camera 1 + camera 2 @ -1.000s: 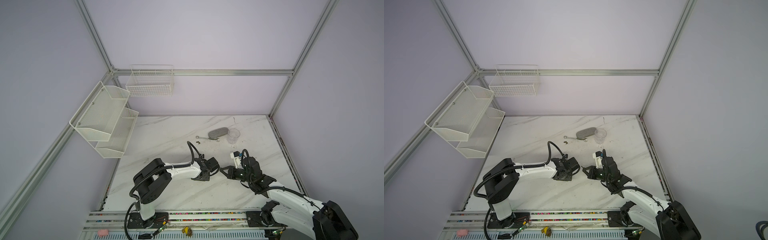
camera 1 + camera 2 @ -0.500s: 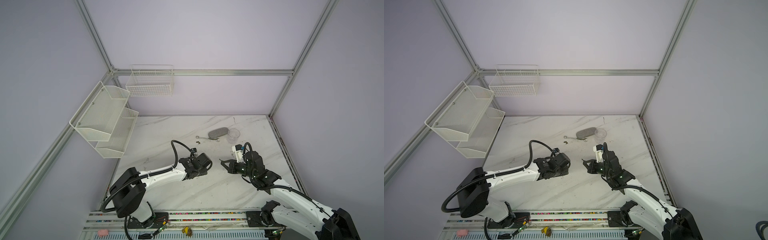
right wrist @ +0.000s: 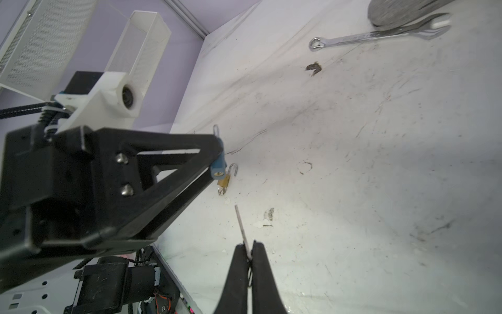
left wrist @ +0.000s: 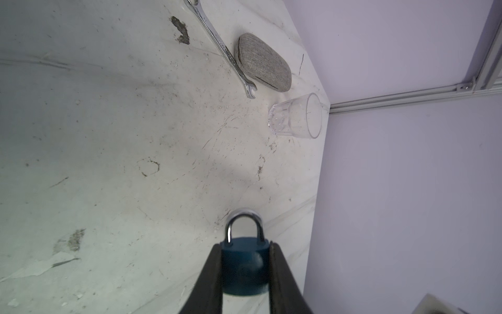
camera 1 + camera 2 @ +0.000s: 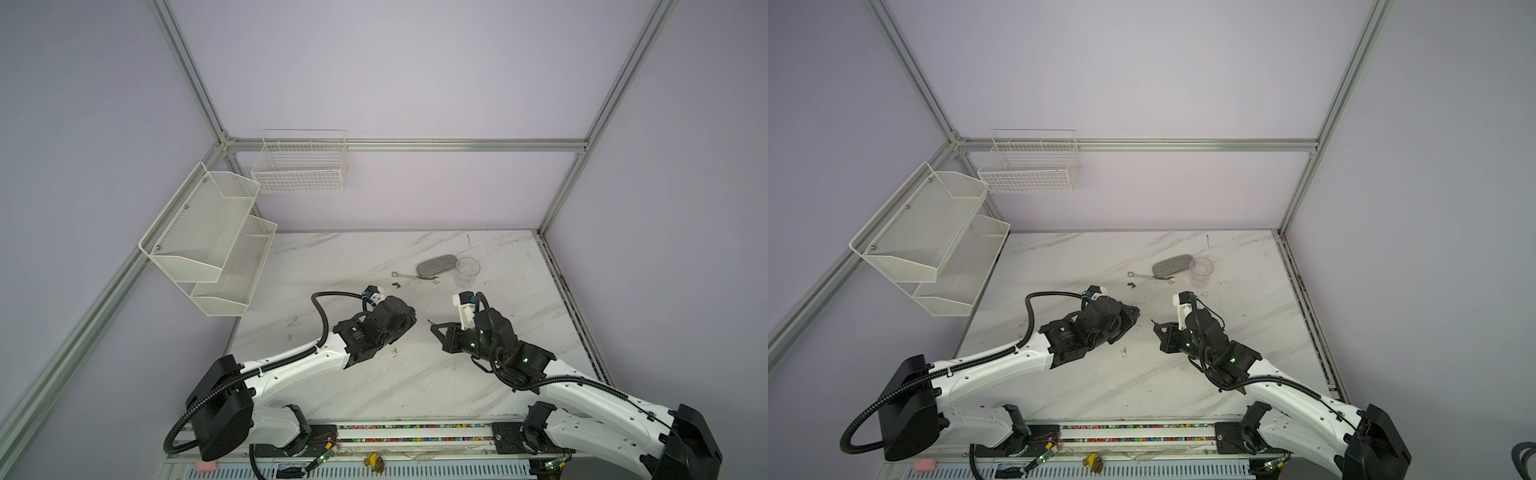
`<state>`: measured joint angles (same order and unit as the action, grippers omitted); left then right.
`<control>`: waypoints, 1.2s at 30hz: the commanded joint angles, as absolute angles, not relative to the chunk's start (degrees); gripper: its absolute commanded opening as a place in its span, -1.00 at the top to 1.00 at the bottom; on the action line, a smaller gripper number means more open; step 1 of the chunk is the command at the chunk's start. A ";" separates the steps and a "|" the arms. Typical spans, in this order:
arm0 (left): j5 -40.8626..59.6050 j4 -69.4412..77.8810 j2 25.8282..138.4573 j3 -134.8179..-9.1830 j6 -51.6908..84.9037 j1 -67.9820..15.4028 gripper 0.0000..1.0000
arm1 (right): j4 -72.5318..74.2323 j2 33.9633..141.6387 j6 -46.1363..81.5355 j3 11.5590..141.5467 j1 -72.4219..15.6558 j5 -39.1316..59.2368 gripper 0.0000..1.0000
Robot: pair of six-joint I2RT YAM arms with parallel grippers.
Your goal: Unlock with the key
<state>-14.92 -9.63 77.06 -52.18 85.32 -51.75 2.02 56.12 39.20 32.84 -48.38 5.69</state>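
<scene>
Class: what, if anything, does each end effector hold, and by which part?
Left end effector: blue padlock, gripped across its body, shackle free. Right end effector: key, pinched at one end, rest protruding.

Key bow hidden, grey case cropped

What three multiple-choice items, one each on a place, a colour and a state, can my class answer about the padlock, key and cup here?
1. Where is the clear plastic cup?
A) between the left jaws
B) between the right jaws
C) on the white marble table, near the grey fabric case

2. What colour is the body of the round padlock with a silver shackle between the left jaws?
A) blue
B) red
C) green

3. The right jaws are:
A) wide open and empty
B) shut on a thin silver key
C) shut on the cup

Answers:
1 C, both top views show it on the tabletop.
2 A, the left wrist view shows blue.
3 B, the right wrist view shows the key pinched.
</scene>
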 commanded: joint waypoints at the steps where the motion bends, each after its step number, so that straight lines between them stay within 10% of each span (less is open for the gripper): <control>1: -14.64 -3.07 77.20 -49.37 92.62 -51.31 1.00 | 6.51 57.95 42.88 34.07 -51.19 -1.78 1.00; 36: -15.21 -3.79 77.44 -49.92 93.52 -51.44 1.00 | 14.90 66.27 43.78 35.57 -54.69 -9.87 1.00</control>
<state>-14.59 -5.23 78.63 -51.31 93.93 -51.51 13.17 65.98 43.29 34.17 -54.43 -8.73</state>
